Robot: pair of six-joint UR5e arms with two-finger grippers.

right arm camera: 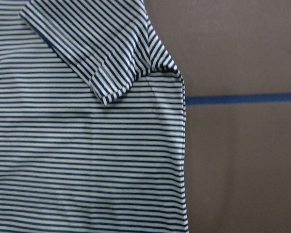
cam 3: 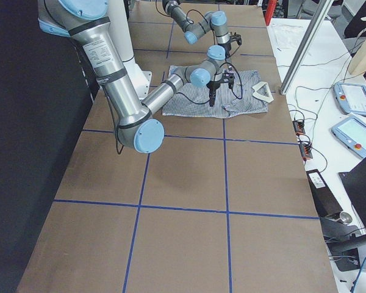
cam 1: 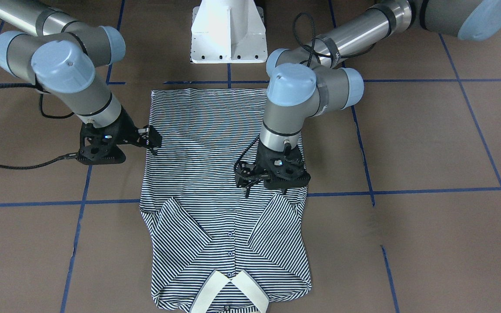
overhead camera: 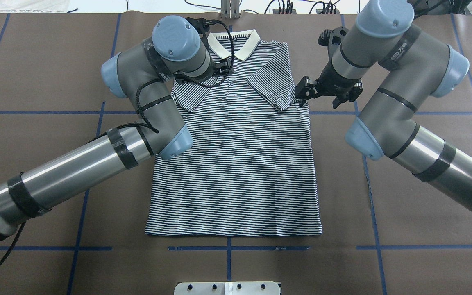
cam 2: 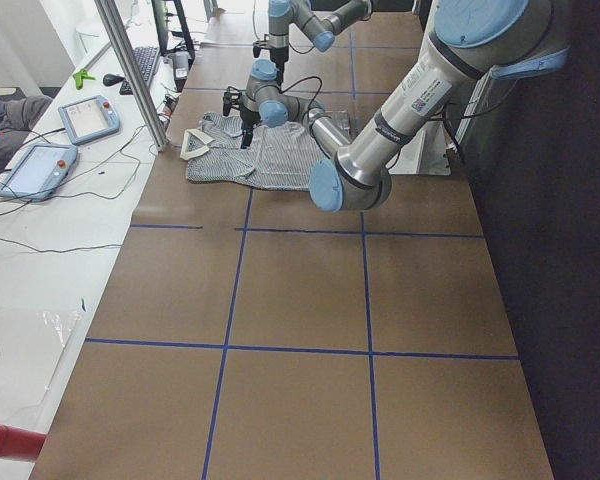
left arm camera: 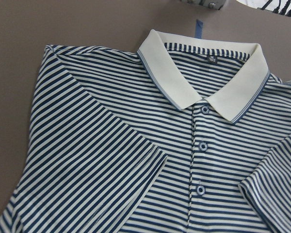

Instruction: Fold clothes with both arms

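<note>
The navy-and-white striped polo shirt [overhead camera: 236, 164] lies flat and face up on the brown table, its cream collar [overhead camera: 236, 43] at the far side. Both short sleeves are folded in over the chest [cam 1: 215, 174]. The left wrist view shows the collar [left arm camera: 184, 82], the buttons and one folded sleeve. The right wrist view shows the other folded sleeve and the shirt's side edge [right arm camera: 87, 145]. My left gripper [cam 1: 245, 179] hovers over the shirt by its folded sleeve, open and empty; my left wrist mostly hides it from overhead. My right gripper [overhead camera: 302, 93] is at the shirt's other side edge by the sleeve tip, open and empty [cam 1: 151, 140].
The white pedestal base [cam 1: 228, 34] stands at the robot's side, just beyond the shirt's hem. Blue tape lines [overhead camera: 35, 111] grid the brown table cover. In the exterior left view a metal post [cam 2: 130, 70] and tablets [cam 2: 85, 118] stand on the operators' white desk beyond the collar end.
</note>
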